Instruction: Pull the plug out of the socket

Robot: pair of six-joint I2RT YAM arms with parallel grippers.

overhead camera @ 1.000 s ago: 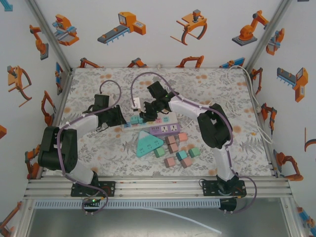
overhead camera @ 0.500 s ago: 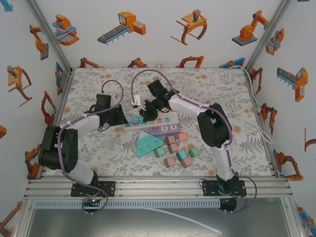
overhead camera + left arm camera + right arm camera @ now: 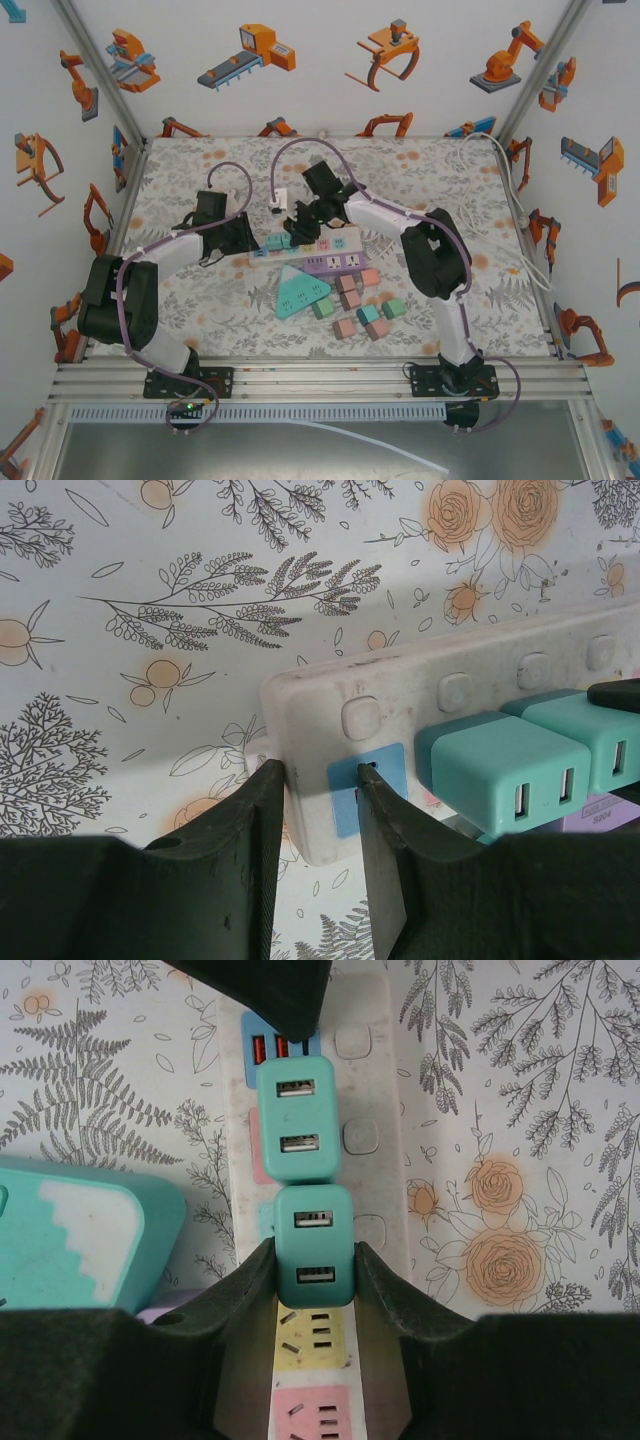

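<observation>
A white power strip, the socket (image 3: 338, 240), lies across the middle of the table. In the left wrist view my left gripper (image 3: 320, 810) is shut on the strip's end (image 3: 310, 695), one finger on its outer edge and the other on the blue outlet (image 3: 350, 795). Two teal USB plugs sit in a row on the strip. My right gripper (image 3: 314, 1270) is shut on the nearer plug (image 3: 314, 1245), its fingers pressing both sides. The second plug (image 3: 297, 1120) stands just beyond it. From above, the left gripper (image 3: 243, 237) and right gripper (image 3: 300, 225) are close together over the strip.
A purple strip (image 3: 340, 262) lies right against the white one. A teal triangular adapter (image 3: 300, 290) and several small coloured cubes (image 3: 365, 305) sit in front. A white cable (image 3: 520, 230) runs along the right wall.
The right wrist has shifted slightly toward the back of the table while still clamped on the teal plug. The left gripper keeps its hold on the strip's end.
</observation>
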